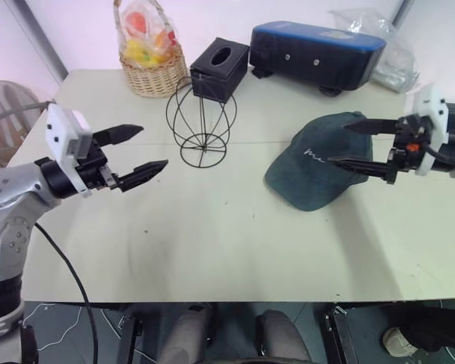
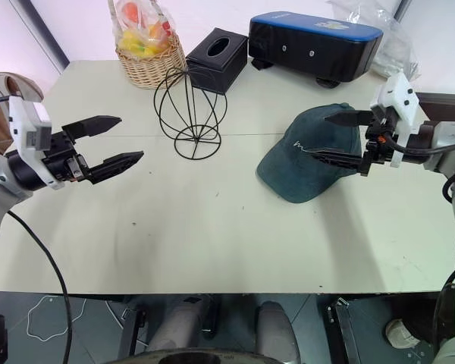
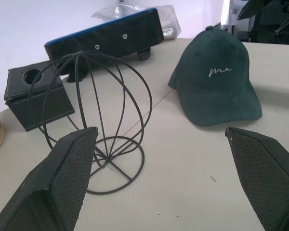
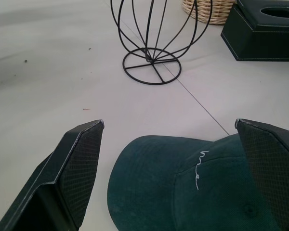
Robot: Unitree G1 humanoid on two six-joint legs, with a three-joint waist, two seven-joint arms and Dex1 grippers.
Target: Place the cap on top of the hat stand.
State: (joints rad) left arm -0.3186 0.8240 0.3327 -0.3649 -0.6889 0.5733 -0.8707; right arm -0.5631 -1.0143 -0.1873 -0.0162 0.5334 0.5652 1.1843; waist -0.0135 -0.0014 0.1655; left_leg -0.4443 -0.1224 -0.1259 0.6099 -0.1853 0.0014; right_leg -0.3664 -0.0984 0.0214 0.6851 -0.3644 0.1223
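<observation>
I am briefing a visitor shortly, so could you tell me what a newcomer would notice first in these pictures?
Probably the cap, lying on the table's right side with the open right claw poised over its crown. Next, the bare wire hat stand standing upright left of it, in front of the black tissue box. The open left claw hovers at the left, empty.

- The wicker basket point(image 1: 150, 70) has its handle top cut off by the frame edge.
- The right gripper point(image 1: 355, 144) covers part of the cap's point(image 1: 315, 163) crown.
</observation>
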